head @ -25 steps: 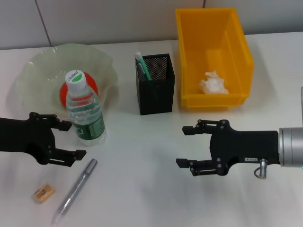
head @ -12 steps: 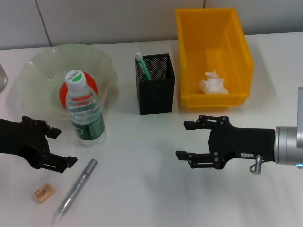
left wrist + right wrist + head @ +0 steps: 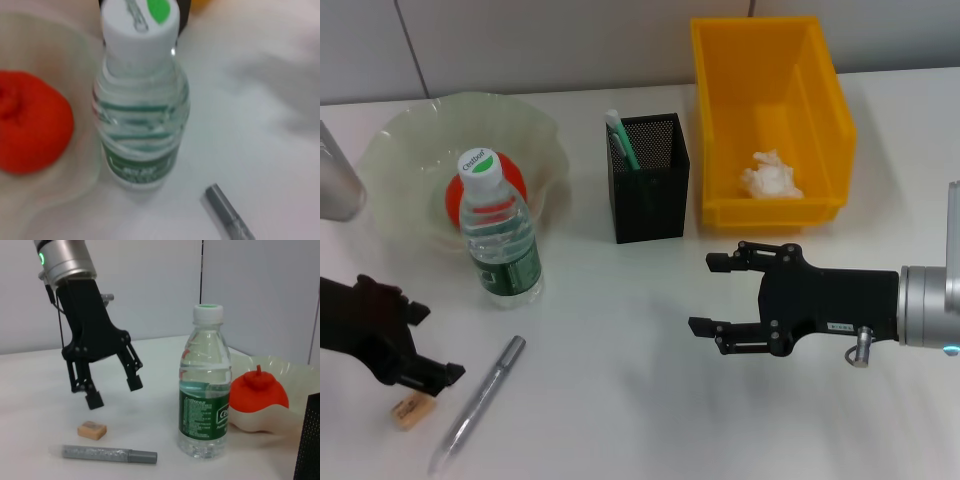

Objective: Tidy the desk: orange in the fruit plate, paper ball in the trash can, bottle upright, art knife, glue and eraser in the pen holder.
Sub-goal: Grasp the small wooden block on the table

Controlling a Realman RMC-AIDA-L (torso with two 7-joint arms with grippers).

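Note:
The orange lies in the pale green fruit plate. Just in front of the plate the bottle stands upright. Inside the black mesh pen holder is a white and green glue stick. The paper ball rests in the yellow trash can. A tan eraser and the silver art knife lie at the front left. My left gripper hangs open just above the eraser. My right gripper is open over bare table, right of centre.
The right wrist view shows the left gripper above the eraser, with the art knife, the bottle and the orange beside it. The left wrist view shows the bottle next to the orange.
My left gripper has drawn back from beside the bottle toward the front left and now sits over the eraser. The right gripper edged slightly left.

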